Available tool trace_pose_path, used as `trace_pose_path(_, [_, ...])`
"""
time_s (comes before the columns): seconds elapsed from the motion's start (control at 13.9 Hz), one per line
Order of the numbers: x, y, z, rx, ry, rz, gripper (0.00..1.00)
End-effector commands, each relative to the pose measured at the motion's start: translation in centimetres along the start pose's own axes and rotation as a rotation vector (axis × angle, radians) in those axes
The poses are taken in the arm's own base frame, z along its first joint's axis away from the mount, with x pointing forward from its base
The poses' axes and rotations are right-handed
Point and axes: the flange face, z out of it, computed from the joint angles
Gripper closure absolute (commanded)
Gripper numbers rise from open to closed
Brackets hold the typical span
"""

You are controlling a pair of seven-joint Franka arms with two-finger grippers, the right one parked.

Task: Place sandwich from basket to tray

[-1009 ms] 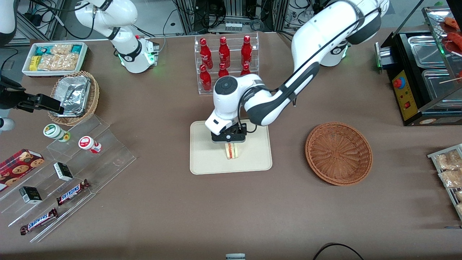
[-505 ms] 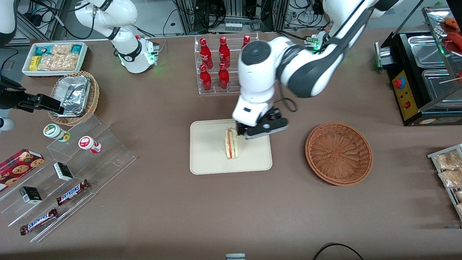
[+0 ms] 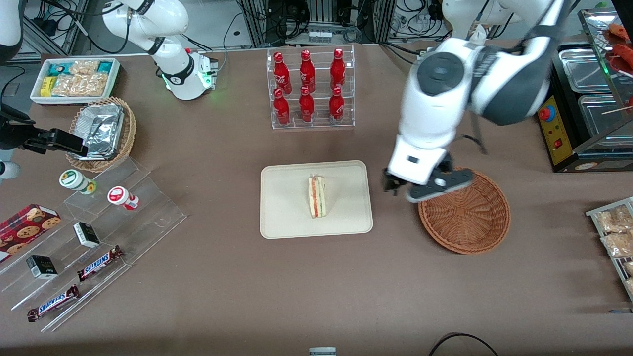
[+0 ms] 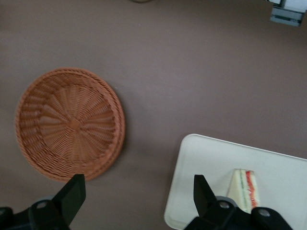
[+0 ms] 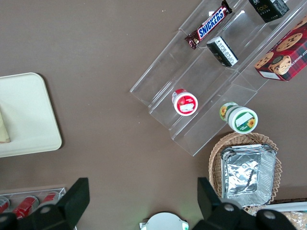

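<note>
The sandwich (image 3: pixel 317 197) stands on its edge on the cream tray (image 3: pixel 287 212), its red and green filling facing up. My left gripper (image 3: pixel 414 187) is open and empty. It hovers above the table between the tray and the reddish-brown basket (image 3: pixel 467 212), over the basket's rim nearest the tray. In the left wrist view the open gripper (image 4: pixel 138 184) frames bare table, with the empty basket (image 4: pixel 71 122) beside one finger and the tray (image 4: pixel 268 167) with the sandwich (image 4: pixel 247 189) beside the other. The right wrist view shows the tray's end (image 5: pixel 24 115).
A clear rack of red bottles (image 3: pixel 310 89) stands farther from the camera than the tray. Clear stepped shelves with snacks (image 3: pixel 99 232), a tan basket with a foil container (image 3: pixel 101 132) and a white snack bin (image 3: pixel 75 79) lie toward the parked arm's end. A black food warmer (image 3: pixel 578 99) stands toward the working arm's end.
My gripper let go of the sandwich on the tray, lifted, and swung sideways toward the basket. The sandwich stays standing on the tray.
</note>
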Motion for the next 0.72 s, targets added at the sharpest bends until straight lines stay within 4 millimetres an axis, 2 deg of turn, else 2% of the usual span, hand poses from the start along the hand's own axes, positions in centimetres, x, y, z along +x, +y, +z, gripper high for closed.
trace_pose_path(0.0, [1.7,-6.2,-2.5,-0.027,-0.044,0.061,0.01])
trace_pose_path(0.14, [3.1,-10.8,-3.8,-0.051,-0.080,0.109,0.01])
trace_pose_path(0.36, [4.0,-17.9,-5.0,-0.087,-0.121,0.189,0.01])
trace_pose_path(0.65, [3.0,-22.4,-4.7,-0.081,-0.139,0.221,0.01])
